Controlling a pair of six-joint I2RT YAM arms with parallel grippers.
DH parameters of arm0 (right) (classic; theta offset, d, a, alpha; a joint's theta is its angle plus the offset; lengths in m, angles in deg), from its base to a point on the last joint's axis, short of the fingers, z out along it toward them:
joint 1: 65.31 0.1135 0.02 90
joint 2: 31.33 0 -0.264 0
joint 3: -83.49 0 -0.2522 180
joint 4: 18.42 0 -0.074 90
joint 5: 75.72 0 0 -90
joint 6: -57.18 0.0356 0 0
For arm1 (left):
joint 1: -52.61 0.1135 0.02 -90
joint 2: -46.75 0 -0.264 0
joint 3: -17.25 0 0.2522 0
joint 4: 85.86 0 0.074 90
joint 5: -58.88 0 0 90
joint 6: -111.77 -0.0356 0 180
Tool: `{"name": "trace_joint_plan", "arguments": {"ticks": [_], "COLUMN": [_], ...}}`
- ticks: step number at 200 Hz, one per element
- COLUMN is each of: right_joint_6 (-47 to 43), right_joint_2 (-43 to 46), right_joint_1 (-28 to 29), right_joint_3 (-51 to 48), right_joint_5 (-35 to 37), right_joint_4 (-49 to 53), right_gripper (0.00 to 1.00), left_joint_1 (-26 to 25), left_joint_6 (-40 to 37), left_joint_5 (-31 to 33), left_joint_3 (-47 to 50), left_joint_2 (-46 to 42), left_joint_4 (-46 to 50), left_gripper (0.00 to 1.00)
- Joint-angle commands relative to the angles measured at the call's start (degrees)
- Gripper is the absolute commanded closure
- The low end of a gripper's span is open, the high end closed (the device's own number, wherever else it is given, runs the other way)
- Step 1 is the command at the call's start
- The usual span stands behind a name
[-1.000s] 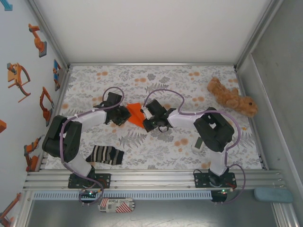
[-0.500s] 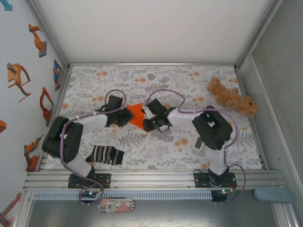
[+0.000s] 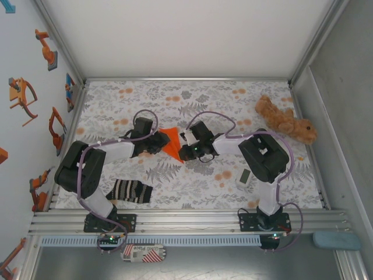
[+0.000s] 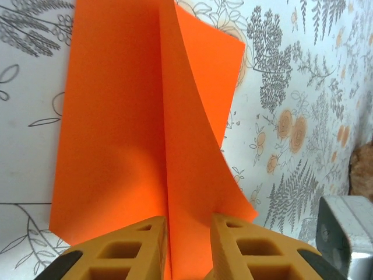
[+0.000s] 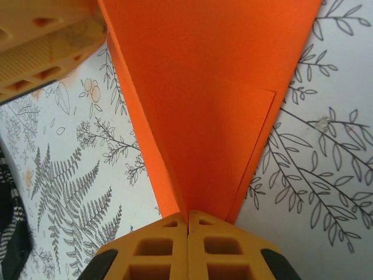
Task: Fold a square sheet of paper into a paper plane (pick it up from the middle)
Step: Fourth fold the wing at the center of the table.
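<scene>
Right pincer (image 5: 187, 220) is clenching the creased bright orange paper sheet (image 5: 204, 87); left pincer (image 4: 187, 226), released, is straddling its fold; well below the sheet, a striped card (image 3: 143, 252) is showing "Place".

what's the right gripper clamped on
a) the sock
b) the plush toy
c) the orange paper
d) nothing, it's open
c: in the right wrist view the right gripper is closed tight, with the paper fanning out from between its fingertips. The sock and plush toy lie apart from it.
</scene>
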Motion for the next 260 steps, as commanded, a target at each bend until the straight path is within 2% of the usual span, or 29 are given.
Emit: {"name": "trace_joint_plan", "arguments": {"ticks": [1,56,113,179,260], "right_joint_6": [0.73,0.63,0.74,1.61,2.41], "right_joint_2": [-1.02,-1.41,-1.57,-1.55,-1.2], "right_joint_1": [-0.76,-0.88,-0.97,-1.32,-1.59], "right_joint_3": [-1.02,-0.96,-0.92,-1.57,-2.14], "right_joint_5": [-1.56,-1.32,-1.27,-1.24,0.93], "right_joint_4": [-0.15,0.29,0.37,-0.32,-0.37], "right_gripper": [0.99,0.99,0.94,0.87,0.84], "left_joint_1": [-0.23,-0.23,-0.31,-1.18,-2.3], "left_joint_6": [-2.39,-3.2,-3.77,-6.05,-4.34], "left_joint_5": [-2.64,-4.58,-4.75,0.05,8.35], "left_joint_3": [1.27,2.23,1.82,-3.59,-12.46], "left_joint_2": [1.97,4.2,5.49,7.23,14.62], "left_joint_4": [-3.68,-7.55,-6.04,9.89,32.03], "left_gripper": [0.72,0.67,0.63,0.58,0.54]}}
